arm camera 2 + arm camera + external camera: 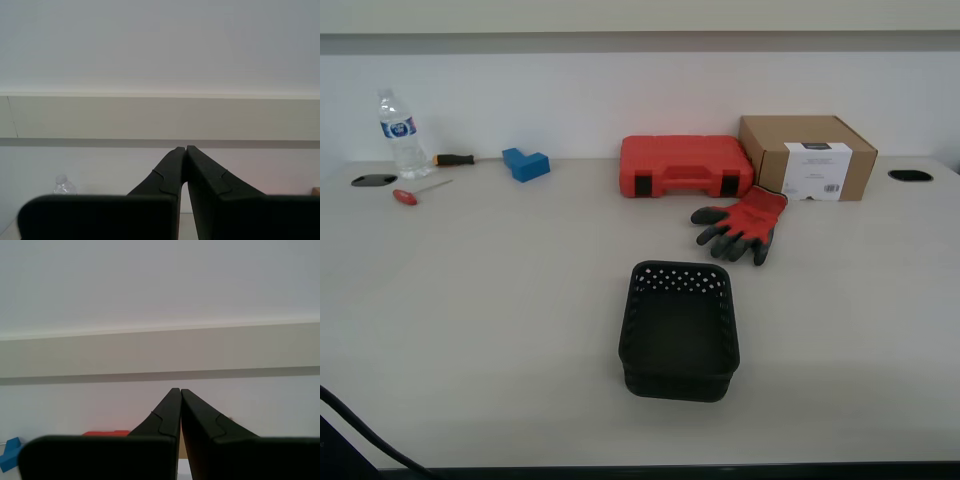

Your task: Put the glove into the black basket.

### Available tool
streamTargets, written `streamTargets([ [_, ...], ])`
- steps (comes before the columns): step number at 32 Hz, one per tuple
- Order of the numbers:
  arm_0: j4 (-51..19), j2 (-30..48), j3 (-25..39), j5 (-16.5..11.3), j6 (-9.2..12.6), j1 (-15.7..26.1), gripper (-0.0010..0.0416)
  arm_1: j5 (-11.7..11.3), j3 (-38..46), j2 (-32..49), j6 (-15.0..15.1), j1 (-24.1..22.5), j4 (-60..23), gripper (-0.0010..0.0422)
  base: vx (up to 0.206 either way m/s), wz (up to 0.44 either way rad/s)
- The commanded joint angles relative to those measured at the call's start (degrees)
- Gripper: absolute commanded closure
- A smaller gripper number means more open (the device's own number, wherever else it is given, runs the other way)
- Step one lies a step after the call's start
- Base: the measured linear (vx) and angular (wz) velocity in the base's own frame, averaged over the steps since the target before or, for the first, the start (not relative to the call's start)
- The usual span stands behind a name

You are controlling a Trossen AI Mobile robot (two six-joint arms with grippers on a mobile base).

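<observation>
Glove (744, 222): lies flat on the table (470, 320), near the red case (686, 166) and cardboard box (807, 156), beyond the basket (680, 330).
Basket: empty, open side up.
First gripper (176, 392): jaws pressed together, empty, aimed at the wall.
Second gripper (183, 150): likewise closed, empty.
Risk: floppy fingers could drape over the rim; a reach might nudge the case.

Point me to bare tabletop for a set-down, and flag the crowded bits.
Free: the wide stretch on the exterior view's left of the black basket, and the strip on its right. Crowded: back edge, where glove, red case and cardboard box cluster.
</observation>
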Motion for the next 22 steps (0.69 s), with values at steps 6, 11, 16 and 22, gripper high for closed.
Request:
streamTargets([
  [6, -0.6, 0.1, 0.0, -3.7, 1.4, 0.0, 0.0403, 0.0, 0.1, 0.0, 0.1, 0.0, 0.2, 0.0412, 0.0, 0.0],
  [11, -5.9, 2.4, 3.4, -5.5, 1.0, 0.0, 0.0326, -0.1, 0.1, 0.0, 0.1, 0.0, 0.2, 0.0412, 0.0, 0.0],
  [16, -5.9, 6.4, 7.6, -5.2, -1.8, 0.0, 0.0149, 0.0, 0.1, 0.0, 0.1, 0.0, 0.2, 0.0412, 0.0, 0.0],
  [22, -12.8, 15.8, 13.6, -4.0, -0.3, 0.4, 0.0092, -0.1, 0.1, 0.0, 0.1, 0.0, 0.2, 0.0412, 0.0, 0.0],
])
